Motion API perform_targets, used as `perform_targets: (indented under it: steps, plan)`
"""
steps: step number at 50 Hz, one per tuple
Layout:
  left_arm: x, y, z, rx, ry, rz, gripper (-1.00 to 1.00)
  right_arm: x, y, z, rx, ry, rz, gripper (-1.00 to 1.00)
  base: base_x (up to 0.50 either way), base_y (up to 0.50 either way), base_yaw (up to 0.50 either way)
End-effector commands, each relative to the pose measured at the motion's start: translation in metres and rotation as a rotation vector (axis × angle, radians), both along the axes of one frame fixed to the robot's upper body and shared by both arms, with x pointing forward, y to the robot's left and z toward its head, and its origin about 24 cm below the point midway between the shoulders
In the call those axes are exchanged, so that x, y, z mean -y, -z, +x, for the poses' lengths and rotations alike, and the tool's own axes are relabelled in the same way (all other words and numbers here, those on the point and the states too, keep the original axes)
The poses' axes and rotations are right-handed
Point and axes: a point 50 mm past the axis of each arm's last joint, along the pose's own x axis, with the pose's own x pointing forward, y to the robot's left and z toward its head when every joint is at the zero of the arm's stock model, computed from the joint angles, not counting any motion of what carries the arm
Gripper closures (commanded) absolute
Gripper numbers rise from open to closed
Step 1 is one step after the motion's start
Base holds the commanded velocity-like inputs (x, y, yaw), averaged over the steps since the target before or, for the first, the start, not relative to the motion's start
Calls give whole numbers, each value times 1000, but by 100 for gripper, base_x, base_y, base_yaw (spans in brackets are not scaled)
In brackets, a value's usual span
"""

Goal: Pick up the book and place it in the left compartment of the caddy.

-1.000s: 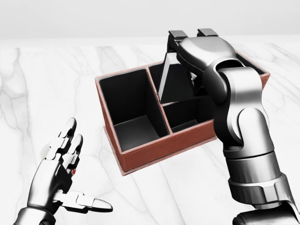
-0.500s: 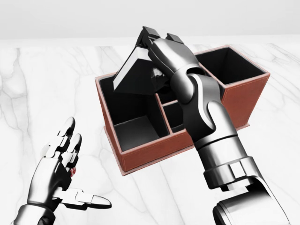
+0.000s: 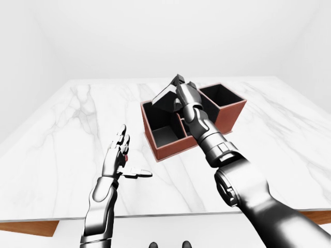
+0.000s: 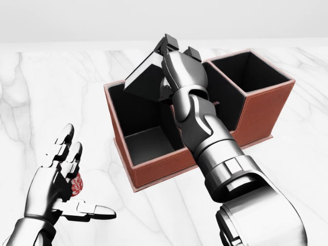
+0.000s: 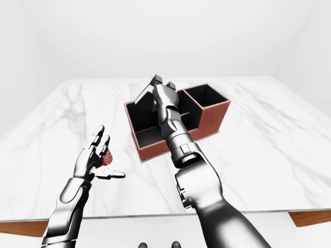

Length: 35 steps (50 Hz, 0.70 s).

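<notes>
Shifted leftward since a second ago, my right hand [image 4: 171,56] clamps the book [image 4: 146,72] tilted over the caddy's [image 4: 159,169] left compartment for lowering; left hand [image 4: 56,187] idles spread near the desk's [image 3: 62,155] left edge.

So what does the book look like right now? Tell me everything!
The book is thin and dark, black on its shadowed face and grey-white where light hits its cover and edge. It is closed as far as can be told and tilted steeply, its upper corner highest. The right hand grips it at the top. It hangs above the left compartment of the reddish-brown caddy, its lower end at the rim; whether it touches the caddy is unclear.
</notes>
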Motion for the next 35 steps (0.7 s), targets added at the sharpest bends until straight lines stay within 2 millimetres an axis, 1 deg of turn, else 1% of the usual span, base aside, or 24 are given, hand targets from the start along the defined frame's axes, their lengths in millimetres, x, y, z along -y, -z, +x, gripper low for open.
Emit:
perform_targets:
  steps: [1, 5, 10, 18, 24, 35]
  plan:
    - [-2, -1, 1, 4, -7, -3, -100, 2, 4, 2, 24, 79, -7, 100, 0, 0, 0]
    - [-3, -2, 1, 6, -9, -6, -100, 3, 9, 1, 7, 86, -14, 100, 0, 0, 0]
    - [-4, -3, 1, 12, -9, -10, -100, -1, 14, 0, -8, 79, -27, 100, 0, 0, 0]
    - [-4, -3, 1, 12, -5, -14, -100, -8, 10, 0, -9, 57, -31, 100, 0, 0, 0]
    - [-4, -8, -3, 35, -3, -14, -100, -14, 9, -1, -10, 40, -31, 100, 0, 0, 0]
    - [-5, -8, -3, 36, -3, -18, -100, -24, 4, -2, -5, 14, -20, 100, 0, 0, 0]
